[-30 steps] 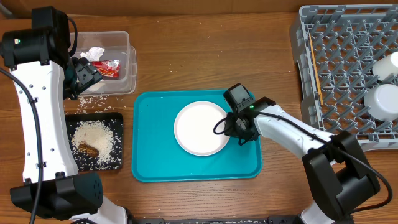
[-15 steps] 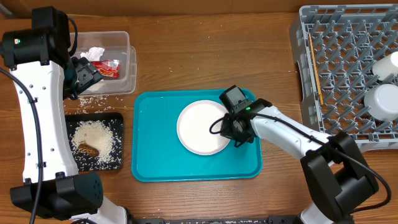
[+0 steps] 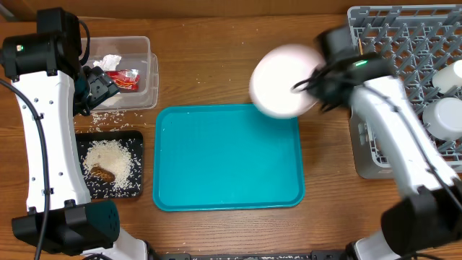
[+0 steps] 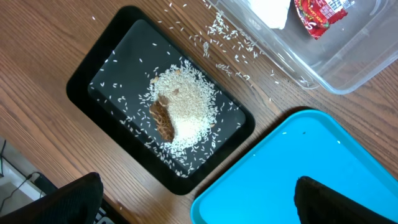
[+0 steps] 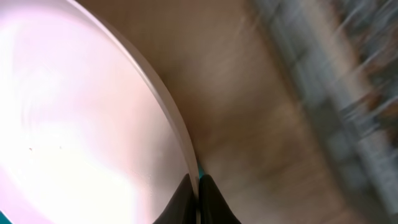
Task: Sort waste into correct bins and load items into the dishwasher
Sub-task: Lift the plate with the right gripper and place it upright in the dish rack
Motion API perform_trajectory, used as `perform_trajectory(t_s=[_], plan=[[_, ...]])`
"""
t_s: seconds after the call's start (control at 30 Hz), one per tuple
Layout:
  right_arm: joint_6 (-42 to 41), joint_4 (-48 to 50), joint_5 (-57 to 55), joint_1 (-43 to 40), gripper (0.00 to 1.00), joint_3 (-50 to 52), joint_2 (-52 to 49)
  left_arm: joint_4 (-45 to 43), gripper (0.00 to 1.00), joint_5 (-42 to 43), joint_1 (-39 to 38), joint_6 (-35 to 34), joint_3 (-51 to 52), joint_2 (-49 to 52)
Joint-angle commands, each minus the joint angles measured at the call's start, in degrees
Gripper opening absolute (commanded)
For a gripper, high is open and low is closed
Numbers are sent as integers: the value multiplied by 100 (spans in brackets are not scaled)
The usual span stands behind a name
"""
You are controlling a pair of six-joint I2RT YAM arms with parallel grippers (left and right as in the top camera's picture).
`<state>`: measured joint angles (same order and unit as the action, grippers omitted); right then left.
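Toward the back edge of the table, right of middle, my right claw (image 5: 196, 186) is clamped on the rim of the white plate (image 3: 281, 81). The plate hangs above the wood with its round face up. Its pinched rim is turned toward the grey dish rack (image 3: 404, 65) in the back right corner, and it overlaps the back right corner of the turquoise tray (image 3: 216, 166). My left claw (image 4: 199, 183) hangs spread wide over the black tray (image 4: 115, 50) holding rice (image 4: 186, 106), near the left edge.
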<state>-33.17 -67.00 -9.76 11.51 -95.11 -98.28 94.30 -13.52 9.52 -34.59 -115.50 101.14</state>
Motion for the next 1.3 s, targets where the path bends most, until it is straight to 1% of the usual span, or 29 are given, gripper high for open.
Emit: perform_trajectory(t_s=[0.0, 0.1, 0.13, 0.2, 0.3, 0.4, 0.43, 0.47, 0.53, 0.73, 0.9, 1.03, 1.13, 1.2, 1.27], plan=[[409, -31, -1606, -564, 4, -643, 306, -7, 100, 2, 20, -57, -90, -144], [409, 374, -2184, -979, 4, -647, 297, -7, 100, 2, 20, -55, -90, -146], [411, 684, -2302, -1191, 4, -608, 256, -7, 100, 2, 20, -55, -90, -144], [411, 1016, -2424, -1379, 4, -566, 181, -7, 100, 2, 20, -57, -90, -144], [527, 1534, -2927, -1576, 4, -527, -13, -7, 100, 0, 20, -55, -90, -146], [1121, 2114, -3407, -1641, 4, -527, -299, -7, 100, 0, 20, -57, -90, -146], [1786, 2507, -3460, -1641, 4, -527, -533, -7, 100, 2, 20, -57, -90, -144], [2074, 2695, -3458, -1641, 4, -527, -682, -4, 100, 2, 20, -55, -90, -144], [2371, 2892, -3458, -1641, 4, -527, -916, -4, 100, 2, 20, -55, -90, -144], [2645, 3276, -3482, -1641, 4, -527, -1705, -7, 100, 2, 20, -57, -90, -146], [2761, 3386, -3462, -1600, 4, -527, -1950, -7, 100, 2, 20, -55, -90, -144], [2761, 3386, -3416, -1569, 5, -551, -1867, -7, 100, 2, 20, -57, -90, -144], [2533, 3351, -3412, -1565, 14, -551, -1661, -7, 100, 2, 20, -57, -90, -144], [2280, 3281, -3353, -1537, 15, -551, -1434, -7, 100, 2, 20, -57, -90, -146], [2247, 3213, -3029, -1502, 15, -551, -1134, -7, 100, 0, 20, -55, -90, -146]])
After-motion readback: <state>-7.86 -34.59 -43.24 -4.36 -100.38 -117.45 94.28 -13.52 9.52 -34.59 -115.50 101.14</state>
